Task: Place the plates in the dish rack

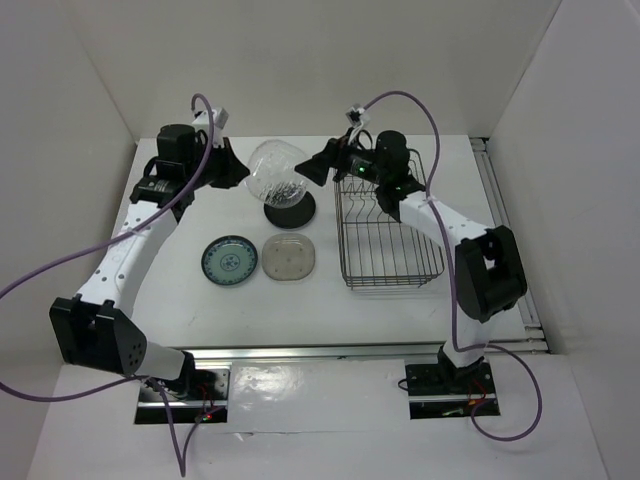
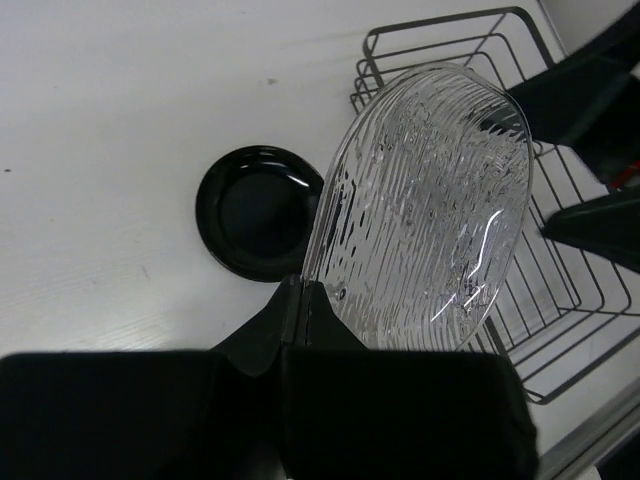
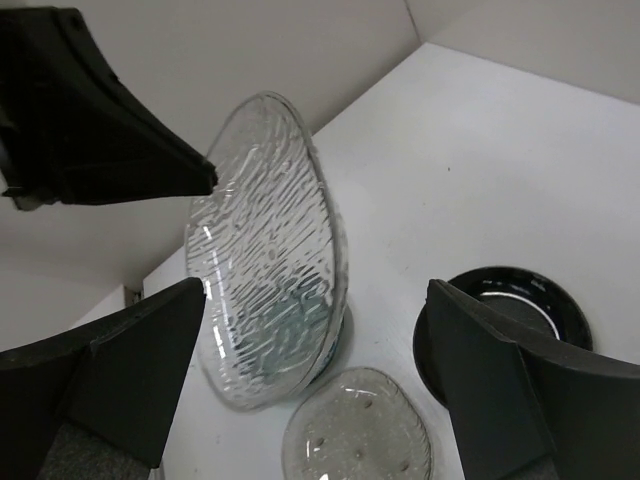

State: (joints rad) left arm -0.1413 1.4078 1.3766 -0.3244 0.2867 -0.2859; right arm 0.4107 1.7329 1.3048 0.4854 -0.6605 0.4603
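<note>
My left gripper is shut on the edge of the clear glass plate and holds it tilted on edge above the table, over the black plate. In the left wrist view the closed fingertips pinch the ribbed plate at its lower rim. My right gripper is open just right of that plate, between it and the dish rack. In the right wrist view its open jaws face the clear plate without touching it. The blue-green plate and the beige plate lie flat on the table.
The rack stands right of centre with nothing in it, its prongs at the far end. The black plate lies flat left of it. White walls enclose the table on three sides. The beige plate and the black plate lie below my right jaws.
</note>
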